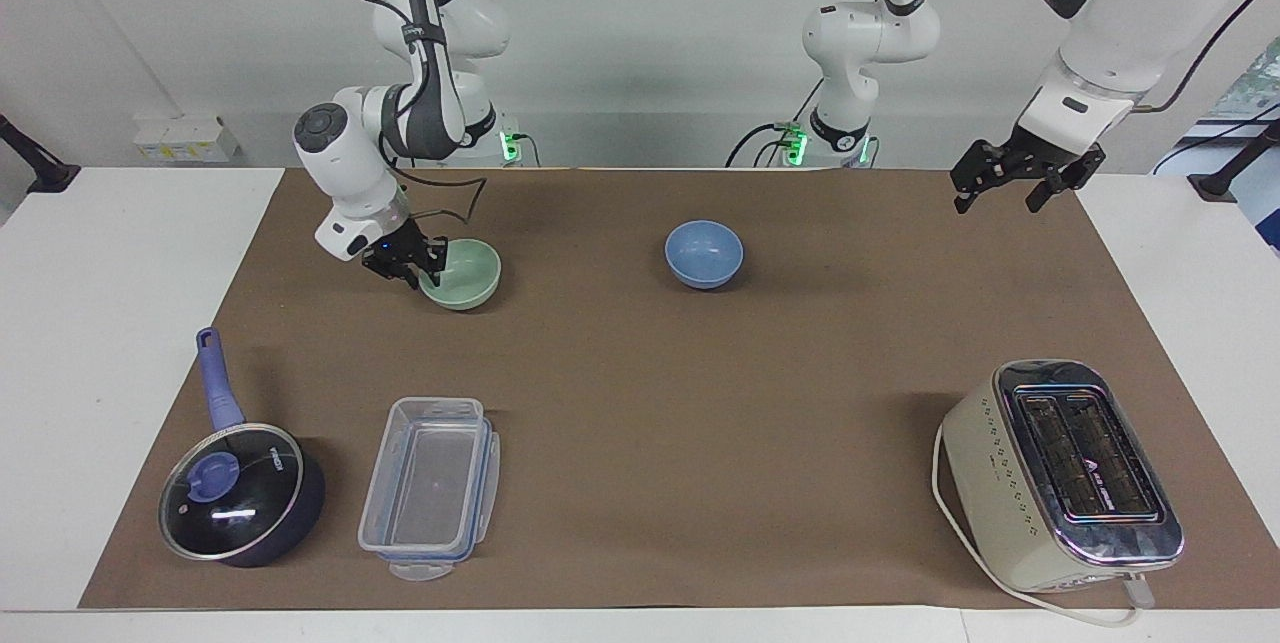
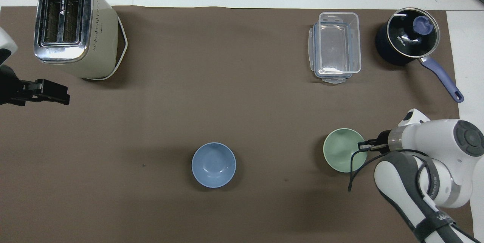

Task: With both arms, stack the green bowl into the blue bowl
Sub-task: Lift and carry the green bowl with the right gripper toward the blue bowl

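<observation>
Two white robot arms (image 1: 345, 173) carry grey joint caps and black cables. Black grippers (image 1: 1025, 178) tip both.

The saucepan's glass lid (image 2: 412, 32) carried the white brand word "KONKA", well apart from the right gripper (image 2: 361, 146). White lettering ran along the right arm's dark forearm band (image 2: 435, 218) but could not be read. The toaster's (image 2: 68, 27) slot-top marking was too small to tell.
</observation>
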Tool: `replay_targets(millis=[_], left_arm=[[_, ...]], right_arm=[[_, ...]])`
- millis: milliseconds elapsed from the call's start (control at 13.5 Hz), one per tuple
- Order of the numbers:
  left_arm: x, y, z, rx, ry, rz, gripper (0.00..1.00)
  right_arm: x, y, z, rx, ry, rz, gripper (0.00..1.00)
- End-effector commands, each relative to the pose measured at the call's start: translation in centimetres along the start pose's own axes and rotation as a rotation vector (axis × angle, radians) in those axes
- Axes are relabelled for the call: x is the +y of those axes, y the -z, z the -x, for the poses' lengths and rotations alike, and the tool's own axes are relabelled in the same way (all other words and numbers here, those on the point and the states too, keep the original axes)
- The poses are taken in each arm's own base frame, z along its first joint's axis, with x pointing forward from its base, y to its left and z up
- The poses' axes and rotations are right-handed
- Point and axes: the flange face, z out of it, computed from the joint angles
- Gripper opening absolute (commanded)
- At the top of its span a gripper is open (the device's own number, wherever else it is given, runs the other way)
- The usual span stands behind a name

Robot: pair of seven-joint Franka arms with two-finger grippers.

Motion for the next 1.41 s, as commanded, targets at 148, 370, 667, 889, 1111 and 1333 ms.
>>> replay_targets(millis=[148, 370, 667, 889, 1111, 1333], left_arm=[[-0.2, 0.2, 0.3, -0.005, 0.013, -0.016, 1.0], [-0.2, 0.2, 0.3, -0.005, 0.013, -0.016, 1.0], [-0.2, 0.2, 0.3, -0.005, 0.013, -0.016, 1.0], [-0.2, 0.2, 0.3, -0.005, 0.013, -0.016, 1.0], [-0.2, 0.2, 0.3, -0.005, 0.013, -0.016, 1.0], [-0.2, 0.2, 0.3, -0.005, 0.013, -0.016, 1.0]], right_arm=[[-3.6, 5.0, -1.0, -0.014, 0.007, -0.067, 0.0], [-10.8, 7.4, -2.3, -0.001, -0.041, -0.078, 0.0], [-21.0, 7.8, -1.8, 0.011, -0.113, -0.069, 0.0], [-25.2, 8.1, -2.0, 0.021, -0.115, -0.081, 0.0], [-28.4, 7.5, -1.5, 0.011, -0.111, -0.088, 0.0], [-32.0, 5.9, -0.9, 0.019, -0.112, -0.096, 0.0]])
